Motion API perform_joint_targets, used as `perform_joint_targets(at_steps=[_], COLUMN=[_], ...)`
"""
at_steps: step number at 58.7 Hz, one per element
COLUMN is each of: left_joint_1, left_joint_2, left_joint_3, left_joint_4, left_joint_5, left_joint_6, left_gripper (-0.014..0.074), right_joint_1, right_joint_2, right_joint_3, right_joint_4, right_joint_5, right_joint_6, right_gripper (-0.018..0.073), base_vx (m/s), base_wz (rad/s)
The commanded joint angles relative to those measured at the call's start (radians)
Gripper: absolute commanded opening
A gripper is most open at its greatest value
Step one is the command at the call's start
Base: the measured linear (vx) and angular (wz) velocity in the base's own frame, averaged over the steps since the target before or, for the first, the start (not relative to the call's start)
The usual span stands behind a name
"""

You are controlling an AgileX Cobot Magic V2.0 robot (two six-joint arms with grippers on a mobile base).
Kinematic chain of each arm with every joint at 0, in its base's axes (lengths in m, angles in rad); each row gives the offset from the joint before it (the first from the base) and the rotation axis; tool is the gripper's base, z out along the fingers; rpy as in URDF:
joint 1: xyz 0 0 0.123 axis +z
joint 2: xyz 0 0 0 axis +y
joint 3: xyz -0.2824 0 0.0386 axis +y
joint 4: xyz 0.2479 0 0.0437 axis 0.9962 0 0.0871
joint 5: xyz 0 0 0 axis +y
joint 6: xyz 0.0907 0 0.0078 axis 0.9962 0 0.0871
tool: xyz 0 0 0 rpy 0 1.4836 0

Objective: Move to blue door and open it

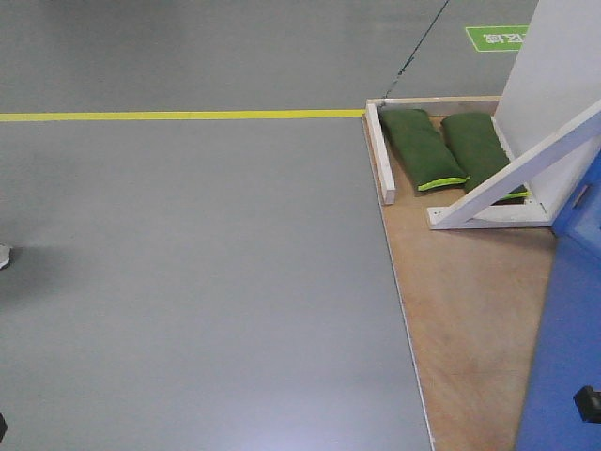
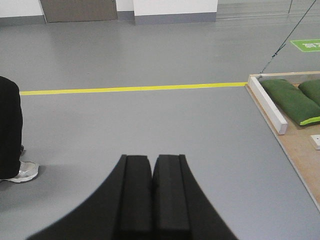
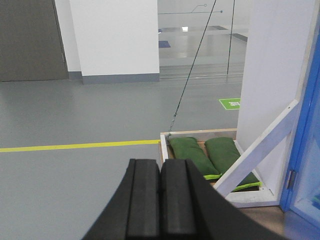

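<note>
Front-facing view put the blue door (image 1: 571, 338) at your far right, mostly cropped, with left claw (image 2: 152, 165) and right claw (image 3: 160, 167) both clenched empty, so turning tight risked clipping the white brace (image 1: 516, 171).

Green sandbags (image 1: 423, 148) lie on a plywood base (image 1: 470, 310) near yellow tape (image 1: 178, 116).

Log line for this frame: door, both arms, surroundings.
stage: door not yet reached | blue door: right edge of front view, untouched | left pincer: shut, empty | right pincer: shut, empty | green sandbags: on wooden platform
</note>
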Motion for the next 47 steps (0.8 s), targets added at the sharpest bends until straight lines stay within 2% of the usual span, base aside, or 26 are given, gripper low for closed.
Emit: perform_joint_targets(at_steps=[1, 8, 14, 22, 27, 36, 47], left_joint_1=[-0.002, -0.002, -0.002, -0.002, -0.002, -0.002, -0.002], left_joint_2=[-0.014, -0.014, -0.014, -0.014, -0.014, -0.014, -0.014], left_joint_3=[-0.021, -0.021, -0.021, -0.021, -0.021, -0.021, -0.021], left_joint_4=[-0.003, -0.003, -0.003, -0.003, -0.003, -0.003, -0.003], left_joint_5=[-0.083, -0.083, -0.082, -0.082, -0.082, -0.082, -0.082], left_joint_6=[-0.007, -0.007, -0.007, -0.007, -0.007, -0.007, -0.007], left_gripper=[0.0073, 0.0073, 0.0073, 0.0073, 0.0073, 0.0073, 0.0073], right_joint_1=[0.002, 0.002, 0.002, 0.002, 0.002, -0.002, -0.002], right_joint_2=[-0.016, -0.016, -0.009, 0.059, 0.124, 0.27, 0.449], right_joint_3=[0.001, -0.009, -0.075, -0.272, -0.409, -0.688, -1.065], right_joint_4=[-0.004, -0.046, -0.08, -0.08, -0.096, -0.273, -0.352], right_joint_5=[-0.084, -0.077, -0.019, 0.098, 0.124, 0.117, 0.122], right_joint_6=[-0.004, -0.004, -0.004, -0.004, -0.004, -0.004, -0.004], right_gripper=[0.0008, 0.0008, 0.0008, 0.0008, 0.0008, 0.0008, 0.0008], base_vx=[0.01, 0.0, 0.0, 0.0, 0.0, 0.0, 0.0], base_wz=[0.0, 0.0, 0.0, 0.0, 0.0, 0.0, 0.0])
